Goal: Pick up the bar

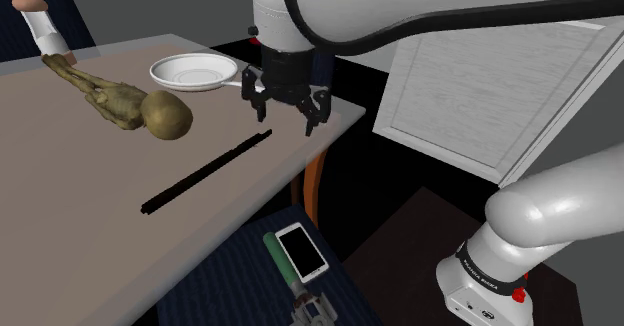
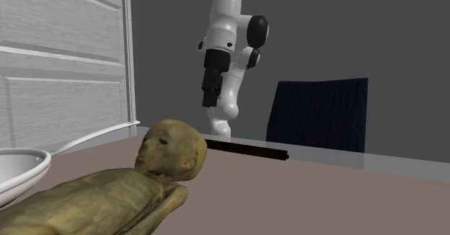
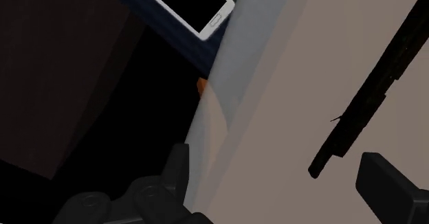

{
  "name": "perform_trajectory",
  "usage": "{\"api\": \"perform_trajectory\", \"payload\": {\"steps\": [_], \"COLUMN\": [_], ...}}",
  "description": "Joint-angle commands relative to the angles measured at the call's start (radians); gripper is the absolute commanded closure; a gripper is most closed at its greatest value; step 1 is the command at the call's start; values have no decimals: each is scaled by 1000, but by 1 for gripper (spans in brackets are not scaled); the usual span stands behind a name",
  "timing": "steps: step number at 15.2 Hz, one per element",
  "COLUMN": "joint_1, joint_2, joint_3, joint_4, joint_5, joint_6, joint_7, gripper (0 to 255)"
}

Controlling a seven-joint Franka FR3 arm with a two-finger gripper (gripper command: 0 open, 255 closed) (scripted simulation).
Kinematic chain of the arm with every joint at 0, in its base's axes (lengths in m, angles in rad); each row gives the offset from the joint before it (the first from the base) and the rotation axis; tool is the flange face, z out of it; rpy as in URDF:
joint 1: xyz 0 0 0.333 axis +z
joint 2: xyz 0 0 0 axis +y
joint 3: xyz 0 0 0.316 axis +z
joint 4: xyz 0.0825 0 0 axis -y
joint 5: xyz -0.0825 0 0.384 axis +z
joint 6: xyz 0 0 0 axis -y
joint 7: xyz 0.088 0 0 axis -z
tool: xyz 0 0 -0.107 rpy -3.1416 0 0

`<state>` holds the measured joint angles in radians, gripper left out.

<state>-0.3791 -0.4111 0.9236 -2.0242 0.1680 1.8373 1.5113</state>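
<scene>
The mummy figure (image 2: 171, 148) hides one end of the black bar (image 2: 249, 149) in my second exterior view. The bar lies flat on the table (image 1: 60, 144), one end under my gripper (image 1: 285, 116), whose fingers are spread wide and hold nothing. A white dish (image 1: 195, 72) sits near.

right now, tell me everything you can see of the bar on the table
The bar is long, thin and black, slightly uneven along its edges. It lies flat on the tan table, near its edge, touching nothing else. The open gripper hangs above one end, not touching it.
</scene>
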Motion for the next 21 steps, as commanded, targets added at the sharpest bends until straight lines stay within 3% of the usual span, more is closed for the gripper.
{"api": "perform_trajectory", "payload": {"steps": [1,3,4,5,6,7,8,17,18,21], "joint_1": [-87,-192,-240,-175,-95,32,77,73,73,74], "joint_2": [114,272,419,603,729,748,773,792,792,793], "joint_3": [129,298,413,439,426,301,266,252,252,251], "joint_4": [69,150,197,253,310,360,388,303,302,302], "joint_5": [-67,-198,-339,-518,-634,-635,-650,-676,-676,-677], "joint_6": [18,13,-6,-54,-102,-111,-122,-34,-33,-33], "joint_7": [154,336,477,638,746,776,800,829,829,830], "gripper": [0,0,0,0,0,0,0,0,255,255]}}
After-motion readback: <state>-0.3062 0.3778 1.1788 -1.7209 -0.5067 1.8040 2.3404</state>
